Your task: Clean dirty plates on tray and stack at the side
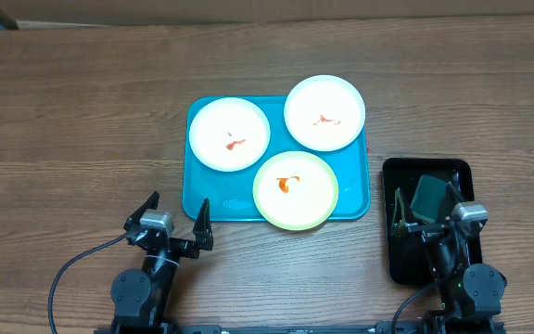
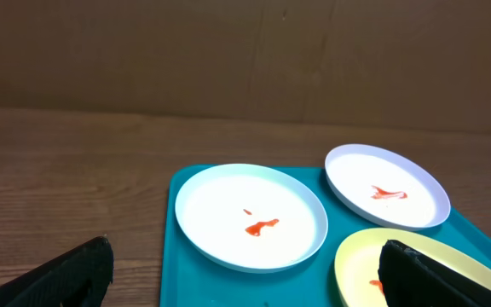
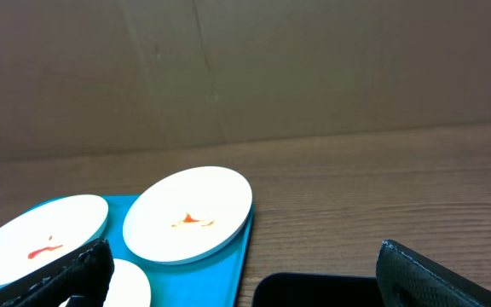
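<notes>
— Turquoise tray [image 1: 207,202] in the middle of the wooden table [image 1: 82,111], and all three plates are sitting on it, none stacked at the side!
— Run me through them.
— The left white plate [image 1: 229,134] lies wholly inside the tray's far-left corner. The right white plate [image 1: 324,113] takes the far-right corner, its edge hanging out past the rim. The yellow-green plate [image 1: 296,190] is nearest the robot, poking out over the near rim, tucked close below the gap between the two white ones. Whether it touches them, I can't tell.
— Any of them clean?
— Not one. Each carries an orange-red smear [image 1: 286,185] near its middle.
— And the arms?
— The left gripper [image 1: 176,213] is over bare table, just off the tray's near-left corner. Jaws spread as wide as they go, nothing between them. In its wrist view the two dark fingers frame the left white plate, with a brown cardboard wall [image 2: 228,51] behind the table.
— The right side?
— The right gripper [image 3: 244,256] is spread just as wide, and it's empty too. It hangs over the black tray [image 1: 401,264], which lies on the table right of the turquoise one, a strip of wood between them.
— Anything in that black tray?
— A dark green block [image 1: 429,195] towards its far end, partly under the arm. What it is, I can't make out.
</notes>
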